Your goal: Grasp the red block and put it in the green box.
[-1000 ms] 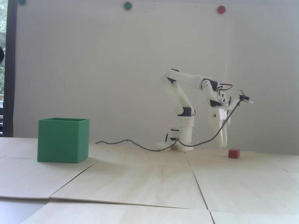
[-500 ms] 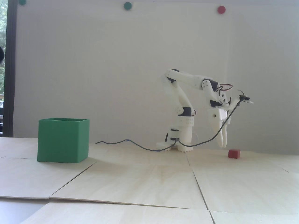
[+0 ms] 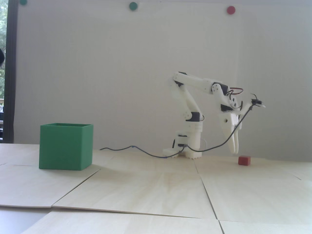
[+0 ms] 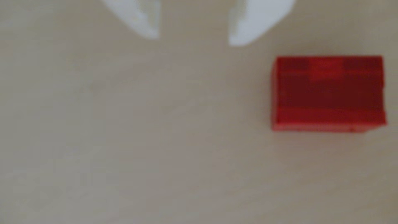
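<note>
red block (image 4: 327, 92) beside parted end effector (image 4: 193, 42) close-up; green box (image 3: 65, 146) only fixed-view

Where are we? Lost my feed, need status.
Gripper open, empty, just above the table. Red block on the table, off to the gripper's side, not between the fingers. Green box far off, nothing in the way.

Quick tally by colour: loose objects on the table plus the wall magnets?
Red: 2, red block and one magnet
Green: 3, green box and two magnets
Total: 5
</note>
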Motion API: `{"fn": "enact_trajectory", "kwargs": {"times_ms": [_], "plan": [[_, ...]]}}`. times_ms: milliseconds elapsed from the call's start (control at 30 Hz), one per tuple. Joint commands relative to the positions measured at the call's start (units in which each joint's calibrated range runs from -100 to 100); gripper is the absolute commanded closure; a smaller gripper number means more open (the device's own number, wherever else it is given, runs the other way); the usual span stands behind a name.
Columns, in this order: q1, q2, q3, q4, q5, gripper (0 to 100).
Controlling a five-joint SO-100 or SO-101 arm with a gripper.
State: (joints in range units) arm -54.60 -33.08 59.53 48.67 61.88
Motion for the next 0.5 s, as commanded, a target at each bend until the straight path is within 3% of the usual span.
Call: {"fn": "enact_trajectory", "kwargs": {"times_ms": [0,467], "plan": [[-0.68,1.70,-7.89,-1.70,0.01,89],[-0.20,11.81,-16.50,-0.86,0.01,89]]}}
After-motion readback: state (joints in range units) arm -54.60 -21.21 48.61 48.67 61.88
